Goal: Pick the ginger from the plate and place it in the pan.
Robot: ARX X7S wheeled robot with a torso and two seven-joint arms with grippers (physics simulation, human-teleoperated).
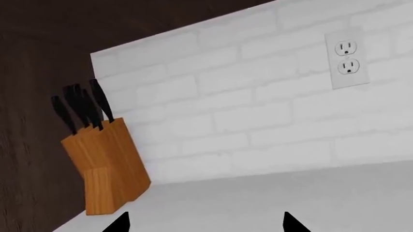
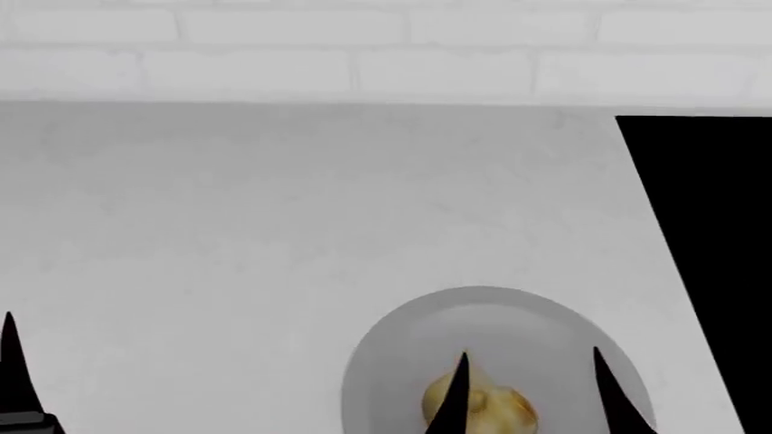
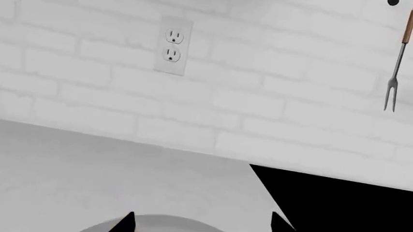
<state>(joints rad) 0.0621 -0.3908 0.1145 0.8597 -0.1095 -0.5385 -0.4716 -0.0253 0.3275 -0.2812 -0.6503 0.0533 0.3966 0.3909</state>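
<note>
In the head view the pale-yellow, tan-nubbed ginger [image 2: 493,409] lies on the light-grey plate [image 2: 399,348] near the bottom edge. My right gripper [image 2: 531,398] hangs open over the plate. Its two black fingertips stand either side of the ginger, and one of them hides part of it. In the right wrist view the gripper [image 3: 201,223] points at the plate's rim [image 3: 164,220], with the ginger hidden. My left gripper [image 1: 206,224] is open and empty over bare counter, and only one fingertip [image 2: 10,362] shows in the head view. The pan is out of view.
The black stovetop [image 2: 711,235] borders the counter just right of the plate. A wooden knife block [image 1: 106,164] stands at the counter's far left end. A white brick wall carries an outlet [image 3: 172,46] and a hanging fork [image 3: 395,72].
</note>
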